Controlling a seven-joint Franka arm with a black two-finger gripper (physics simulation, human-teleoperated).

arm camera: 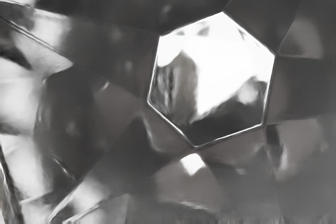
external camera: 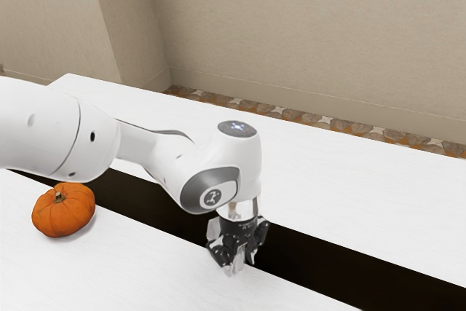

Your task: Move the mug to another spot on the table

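Gripper points down over the near white table's edge, beside a dark gap. Faceted, mirror-bright mug sits close under the hand; whether the jaws pinch it I cannot tell. Orange pumpkin lies at nine o'clock from the gripper.

The white arm reaches in from the exterior view's left, its thick link sloping gently down toward the right. At the rounded grey-capped wrist it bends straight down. The black gripper hangs vertically beneath the wrist, pointing downward.
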